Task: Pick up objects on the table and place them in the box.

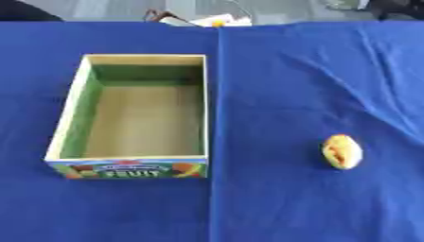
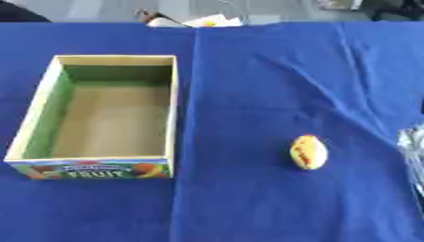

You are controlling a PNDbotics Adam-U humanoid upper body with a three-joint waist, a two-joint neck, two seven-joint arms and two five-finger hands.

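Observation:
A small oval yellow fruit with a red-orange patch [image 1: 342,151] lies on the blue cloth, to the right of the box. The open cardboard box [image 1: 198,108], with green inner walls and a printed fruit label on its front, stands left of centre and has nothing inside. A silvery-grey part, probably of my right hand [image 2: 411,151], shows at the right edge of the right eye view, to the right of the fruit and apart from it. My left hand shows in neither view.
The blue cloth [image 1: 290,71] covers the whole table, with a seam down the middle and creases at the right. Beyond the far edge lie some white and dark items [image 1: 198,20].

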